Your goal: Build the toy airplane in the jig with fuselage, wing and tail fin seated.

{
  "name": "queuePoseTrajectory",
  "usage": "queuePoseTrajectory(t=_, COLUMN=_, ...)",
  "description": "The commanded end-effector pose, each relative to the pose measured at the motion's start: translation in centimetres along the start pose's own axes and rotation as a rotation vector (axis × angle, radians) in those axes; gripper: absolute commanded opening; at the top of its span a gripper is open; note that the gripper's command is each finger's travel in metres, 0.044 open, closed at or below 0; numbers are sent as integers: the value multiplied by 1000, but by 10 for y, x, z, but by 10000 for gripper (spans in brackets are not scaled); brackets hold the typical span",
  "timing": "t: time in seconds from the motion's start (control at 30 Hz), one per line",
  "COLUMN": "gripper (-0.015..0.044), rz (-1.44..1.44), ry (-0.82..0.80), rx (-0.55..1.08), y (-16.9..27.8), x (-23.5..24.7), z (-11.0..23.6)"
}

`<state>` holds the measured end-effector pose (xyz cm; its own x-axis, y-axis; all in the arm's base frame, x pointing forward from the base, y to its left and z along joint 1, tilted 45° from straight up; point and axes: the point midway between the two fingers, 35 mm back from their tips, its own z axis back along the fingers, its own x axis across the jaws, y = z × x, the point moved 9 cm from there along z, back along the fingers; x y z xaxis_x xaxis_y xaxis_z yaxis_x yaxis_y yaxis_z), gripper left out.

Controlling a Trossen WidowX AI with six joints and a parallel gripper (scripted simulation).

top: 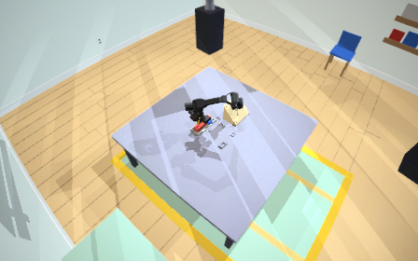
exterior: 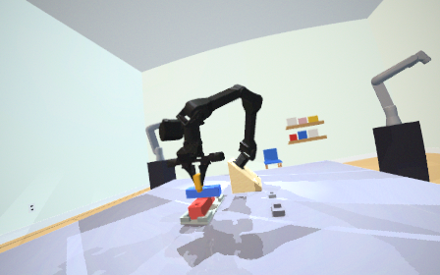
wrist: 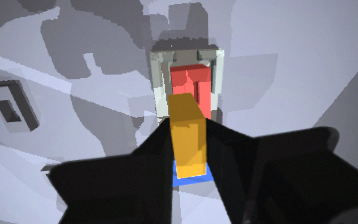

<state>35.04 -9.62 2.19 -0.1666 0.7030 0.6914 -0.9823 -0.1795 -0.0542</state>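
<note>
One red fuselage (exterior: 200, 206), one blue wing (exterior: 203, 191) and one yellow tail fin (wrist: 188, 135) are counted. Two small grey blocks (exterior: 277, 210) are seen on the table.

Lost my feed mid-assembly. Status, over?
Gripper shut on yellow tail fin. Red fuselage in cradle, blue wing across it. Fin over fuselage, not seated. No obstruction seen.

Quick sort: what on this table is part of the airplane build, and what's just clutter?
Job:
- red block fuselage in the grey cradle jig
- blue flat wing across the fuselage
- yellow tail fin, gripped in the black claw

Lying about:
- small grey blocks
- off the table: blue chair, black pedestal
</note>
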Motion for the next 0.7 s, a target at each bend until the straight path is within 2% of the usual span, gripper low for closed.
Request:
queuePoseTrajectory(t=0.0, gripper=0, rz=2, ry=2, rx=2, y=0, x=-14, z=-5)
queuePoseTrajectory(t=0.1, gripper=0, rz=3, ry=2, rx=2, y=0, x=-18, z=-7)
queuePoseTrajectory(t=0.2, gripper=65, rz=3, ry=2, rx=2, y=-1, x=-18, z=-7)
queuePoseTrajectory(t=0.67, gripper=65, rz=3, ry=2, rx=2, y=0, x=-18, z=-7)
